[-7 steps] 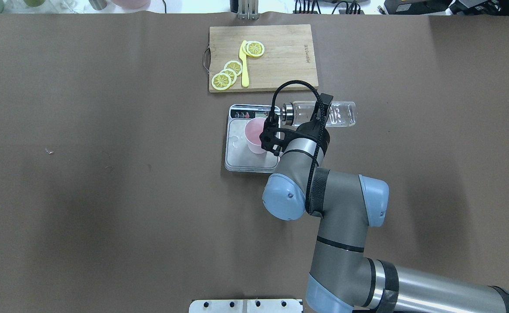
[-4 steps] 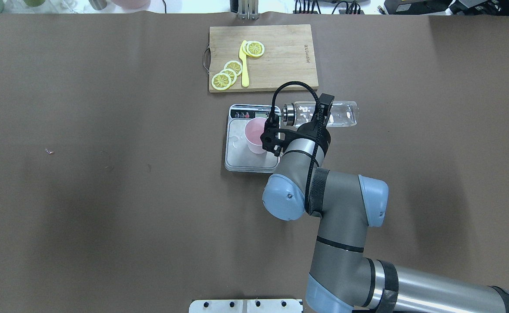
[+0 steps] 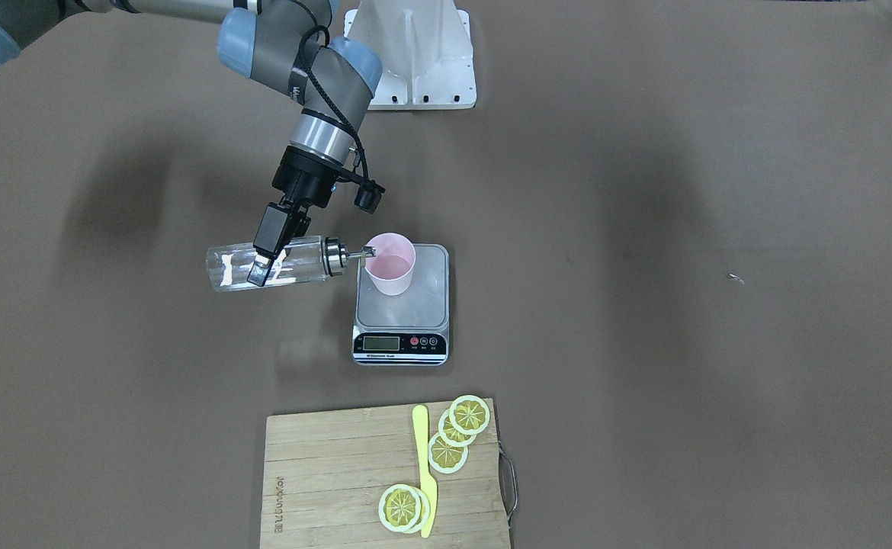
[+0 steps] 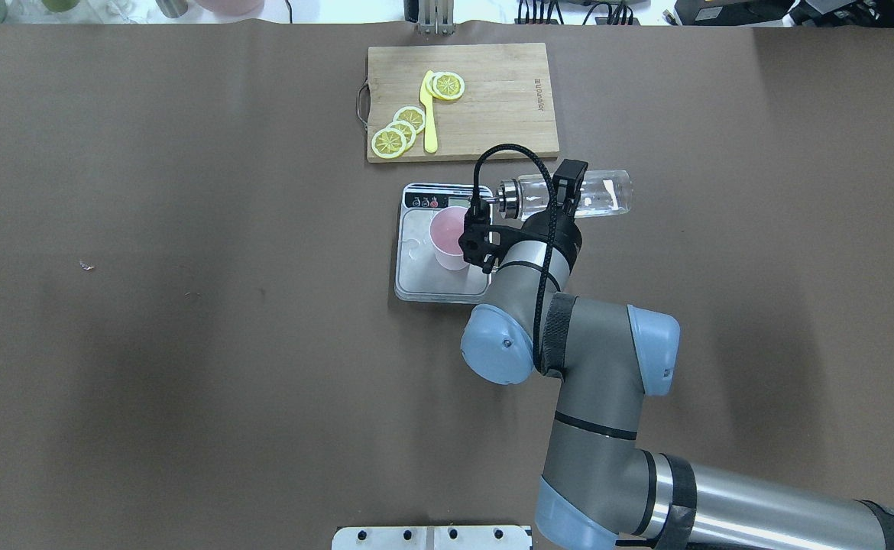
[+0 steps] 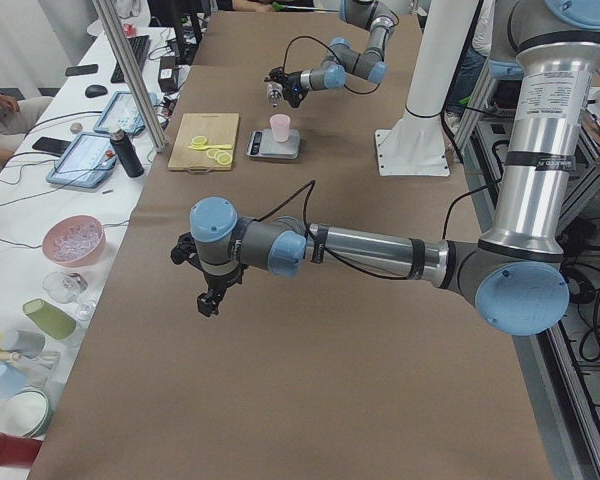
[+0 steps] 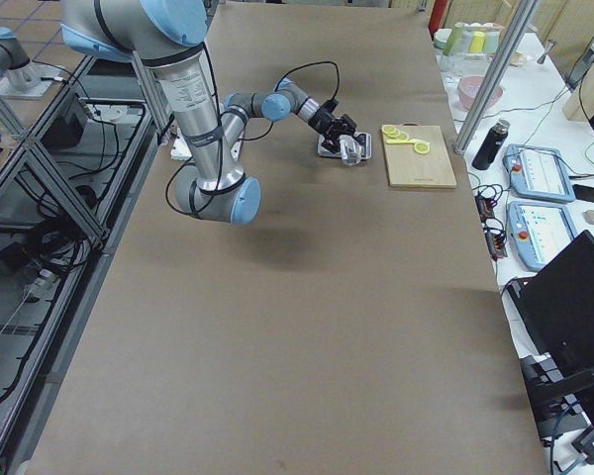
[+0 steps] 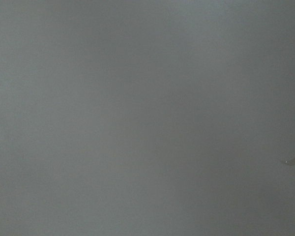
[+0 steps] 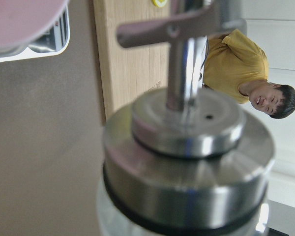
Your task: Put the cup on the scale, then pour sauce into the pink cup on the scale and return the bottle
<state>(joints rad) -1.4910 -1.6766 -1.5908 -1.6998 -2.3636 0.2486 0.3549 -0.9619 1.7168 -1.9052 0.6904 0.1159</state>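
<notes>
Status: step 1 done, cup (image 3: 390,263) is upright on the scale (image 3: 425,301), near the platform's middle, slightly to the right as the robot sees it, with bare steel showing on the other sides. Step 2 looks in progress: R gripper (image 3: 263,263) is clamped on the bottle (image 3: 305,259) mid-body, bottle held roughly horizontal off the table on the robot's R side of the scale, spout (image 3: 356,252) reaching to the cup's rim, tip at or just over the lip. No stream visible in any view, so can't confirm flow. Left to do, my read: finish the pour, tip the bottle back upright, set it down on the table, let go. Contents: bottle glass reads clear w/ white glints only, no dark sauce visible, fill level can't tell; wrist cam shows mostly the metal collar and pourer close up. Cup inside is plain pink, a flat patch low down could be liquid or just the bottom, can't tell. Scale LCD too small to read. L gripper (image 5: 212,300) hangs above bare table well apart from the scale, holding nothing visible; open or closed can't tell from that side view.
</notes>
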